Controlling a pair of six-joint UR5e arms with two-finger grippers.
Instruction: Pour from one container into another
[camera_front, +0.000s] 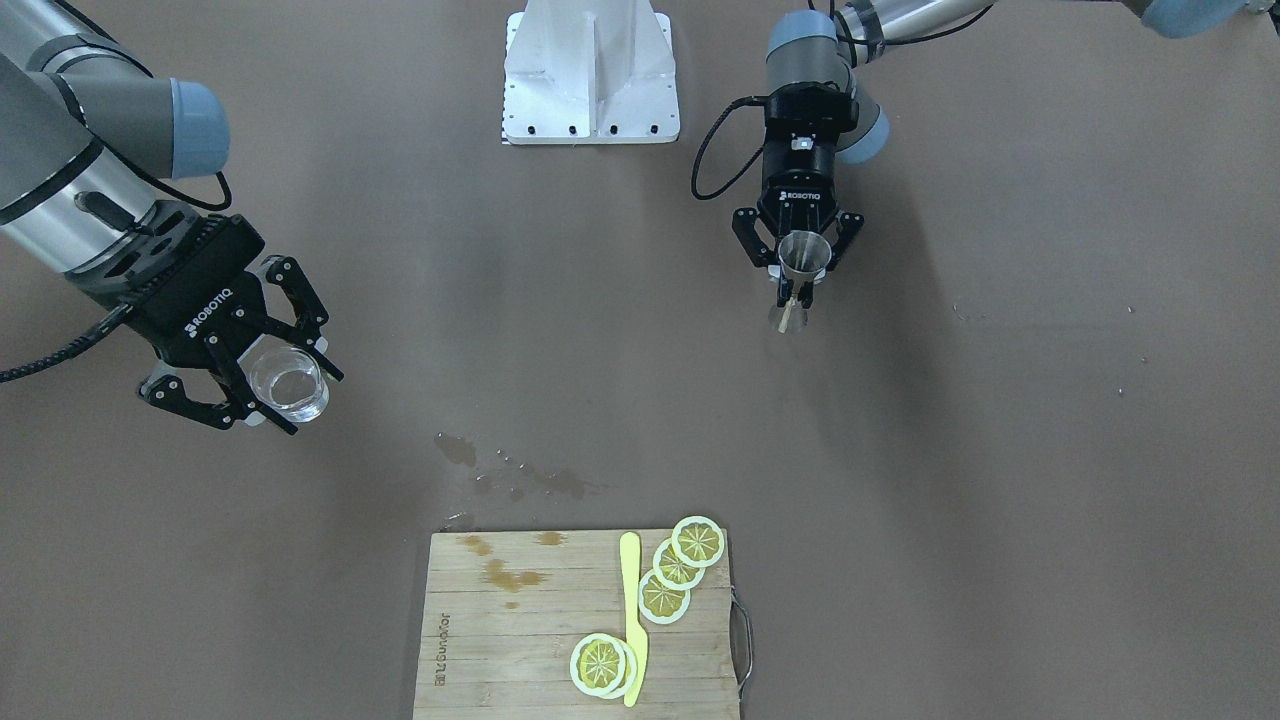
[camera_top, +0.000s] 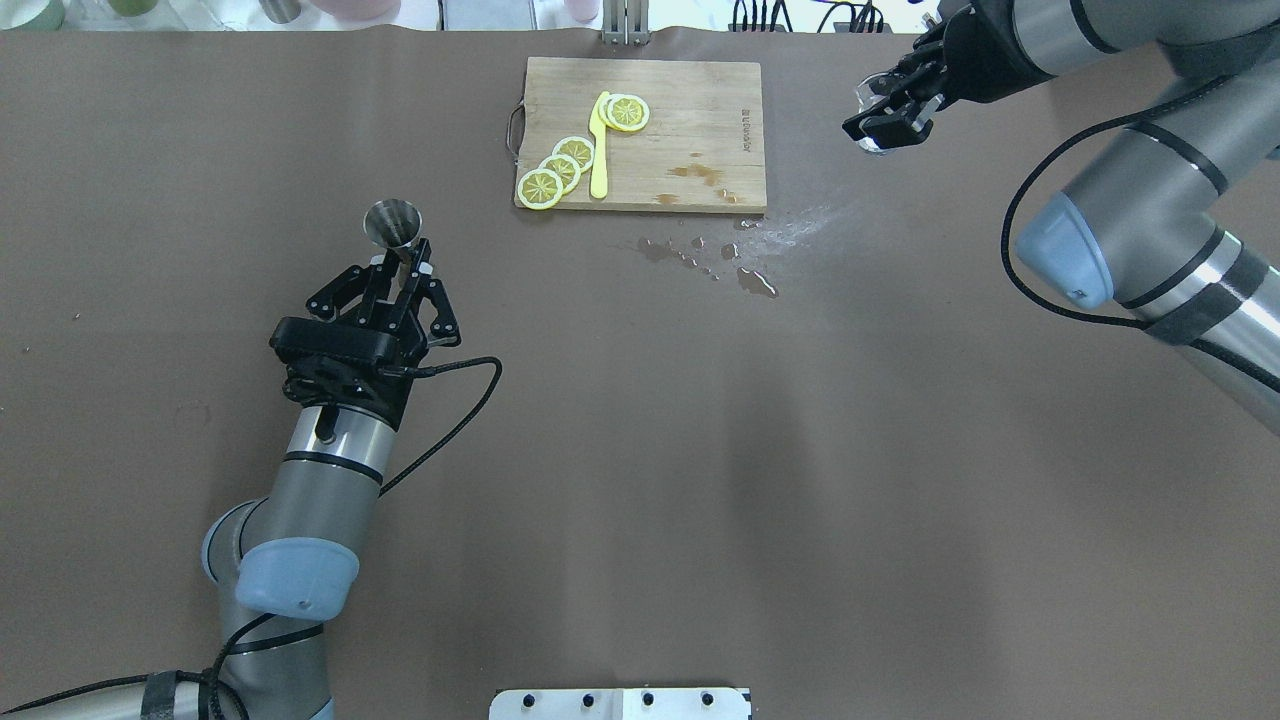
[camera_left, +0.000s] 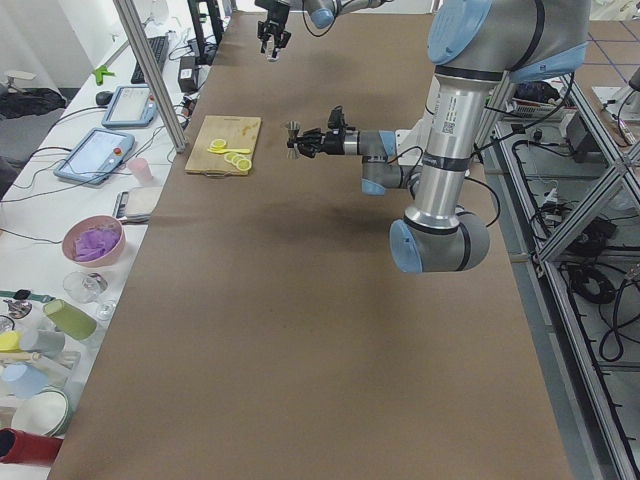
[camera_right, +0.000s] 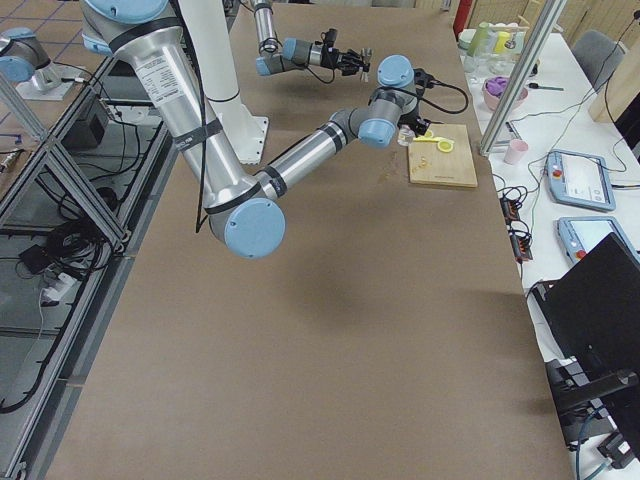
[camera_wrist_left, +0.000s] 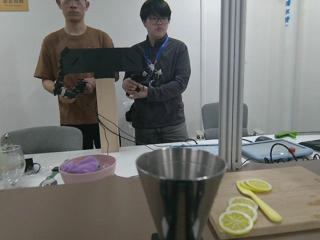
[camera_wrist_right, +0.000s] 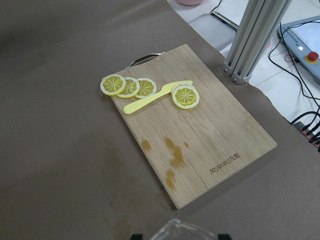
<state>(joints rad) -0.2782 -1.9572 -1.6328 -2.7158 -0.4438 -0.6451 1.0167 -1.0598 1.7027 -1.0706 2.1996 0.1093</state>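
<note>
**Both vessels upright: long axes vertical, mouths up.**
My left gripper (camera_front: 803, 275) clamps the metal cup (camera_front: 804, 250); my right gripper (camera_front: 300, 395) clamps the glass (camera_front: 289, 382) of water, well apart above the table (camera_front: 900, 500).

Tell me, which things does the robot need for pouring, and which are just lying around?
For the pouring:
metal cup, held in the left gripper
clear glass, held in the right gripper

Just lying about:
wooden cutting board
lemon slices and yellow knife on it
wet spills near the board
</note>
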